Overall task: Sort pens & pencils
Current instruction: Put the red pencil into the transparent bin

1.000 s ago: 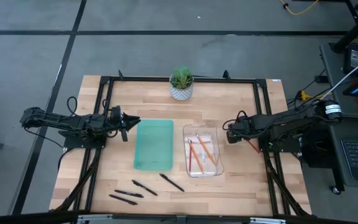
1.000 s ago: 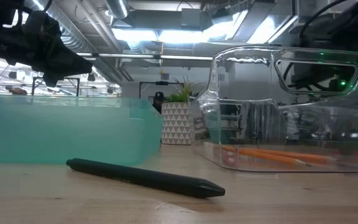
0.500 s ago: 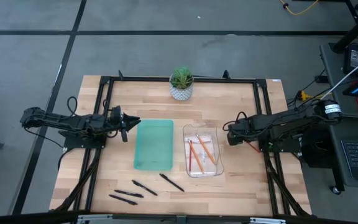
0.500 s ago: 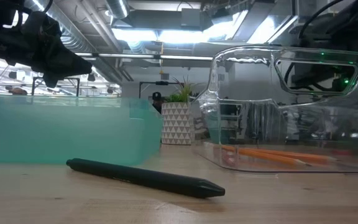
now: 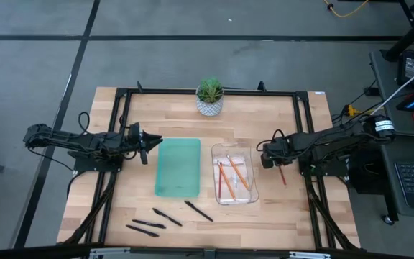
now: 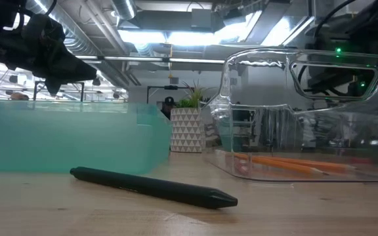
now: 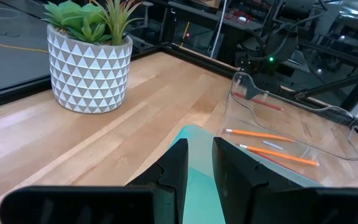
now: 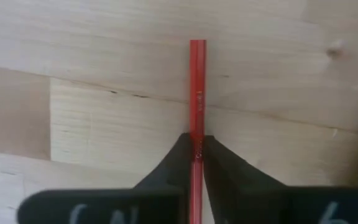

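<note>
Our right gripper [image 8: 196,144], clenched on a red pencil [image 5: 281,173], has just gripped it beside the clear tray [image 5: 253,195], so it is next to drop

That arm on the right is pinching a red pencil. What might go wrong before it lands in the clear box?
The right gripper holds the red pencil near its middle, but it might swing or slip out. A free end might catch the wall of the clear bin beside it, possibly nudging the bin or the pencils inside.
</note>
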